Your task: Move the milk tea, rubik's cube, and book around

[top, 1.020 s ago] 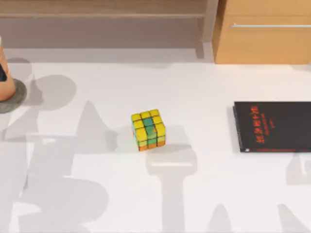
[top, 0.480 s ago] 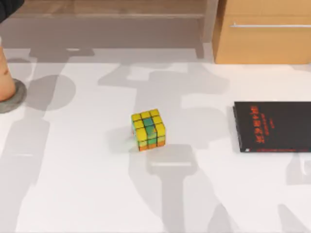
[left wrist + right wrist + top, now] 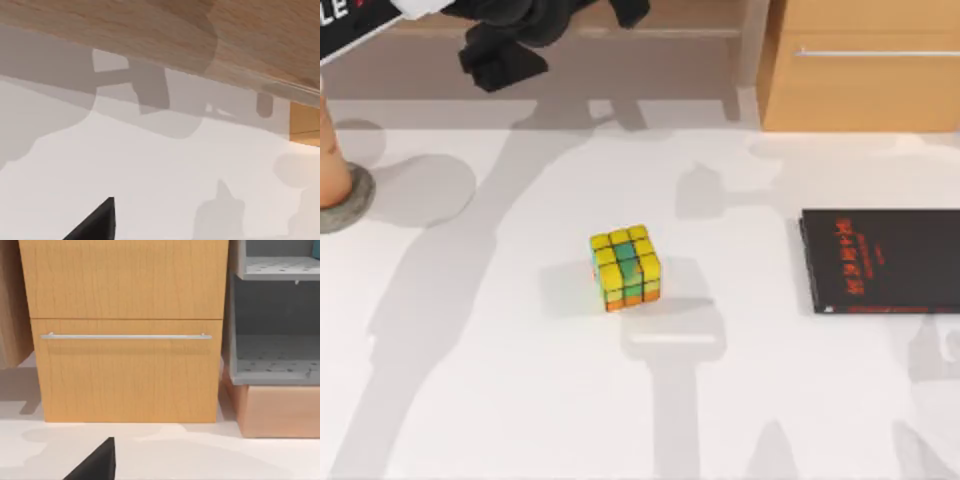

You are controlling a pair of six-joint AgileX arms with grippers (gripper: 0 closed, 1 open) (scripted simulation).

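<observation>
Cube [image 3: 625, 267] mid-table, well apart from left jaws [image 3: 500, 62]

Red lettering runs across the cover of the thin black book [image 3: 882, 260] lying at the right side of the bench [image 3: 520, 400], in a few short lines, but the characters are too small to make out. At the far left corner, the left arm [image 3: 360, 25] carries a dark panel with white capitals; "LE" can be read there, with a red mark just beside it. Nothing legible stands on the cabinet [image 3: 127, 330] front
</observation>
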